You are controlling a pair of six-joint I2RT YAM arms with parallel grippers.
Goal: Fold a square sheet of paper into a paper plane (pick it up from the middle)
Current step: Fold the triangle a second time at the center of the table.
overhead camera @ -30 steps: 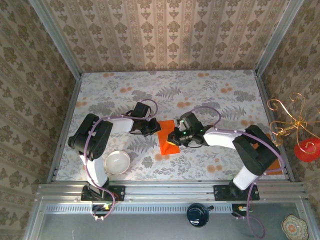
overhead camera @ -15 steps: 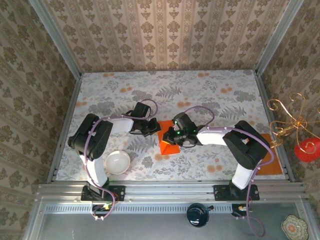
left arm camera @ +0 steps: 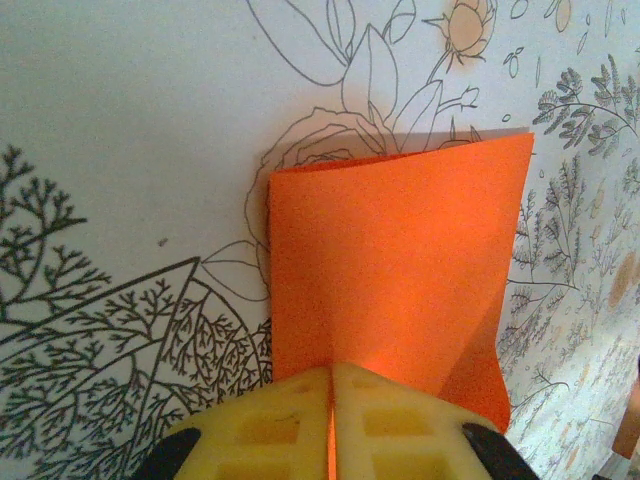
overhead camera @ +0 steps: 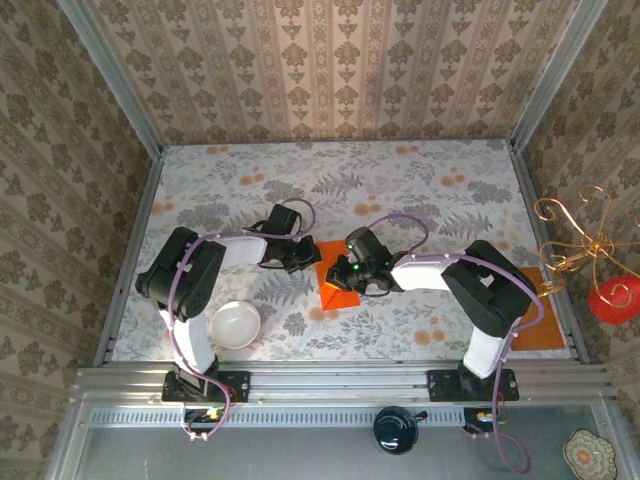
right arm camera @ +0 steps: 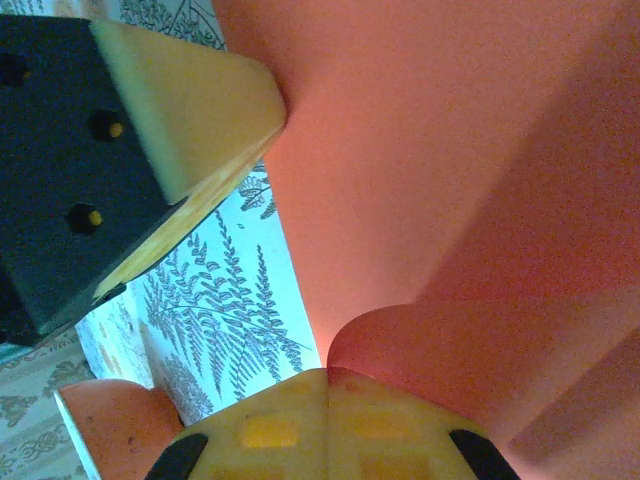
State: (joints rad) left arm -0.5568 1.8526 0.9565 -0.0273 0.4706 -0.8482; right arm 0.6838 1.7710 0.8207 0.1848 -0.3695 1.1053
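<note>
From above I see the square sheet of paper (overhead camera: 335,296) mid-table, left gripper (overhead camera: 306,258) and right gripper (overhead camera: 349,274) meeting on it. Left wrist: pads clenched on 1 edge. Right wrist: pads pinch a curled fold.

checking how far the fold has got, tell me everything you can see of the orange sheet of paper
The square sheet of paper is thin, plain bright orange and unmarked. It is not flat: the left wrist view shows it doubled over, with two layers at its far edge, and the right wrist view shows it bowed and curling. It sits mid-table over the floral table cover, between the arms. The left gripper is shut on one edge and the right gripper on another part.
</note>
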